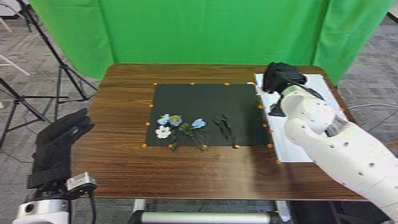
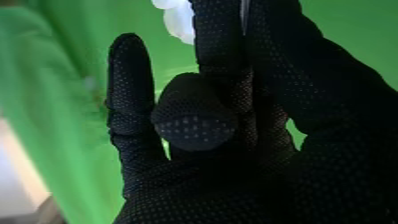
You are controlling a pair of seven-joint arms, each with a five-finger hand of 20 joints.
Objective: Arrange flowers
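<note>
On the table [image 1: 120,170], flowers with blue, yellowish and white heads [image 1: 163,132] lie on the left and middle of the near part of a black mat [image 1: 204,100], green stems [image 1: 224,129] just to their right. The right hand [image 1: 284,75], fingers mostly closed, is over a white board [image 1: 296,145]; a pale shape [image 2: 180,20] near its fingers is unclear. The left hand [image 1: 62,142] is nearly closed beside the table's left edge.

A green curtain [image 1: 213,32] hangs behind the brown table [image 1: 124,100]; black tripods [image 1: 63,66] stand on grey carpet [image 1: 373,80] at left.
</note>
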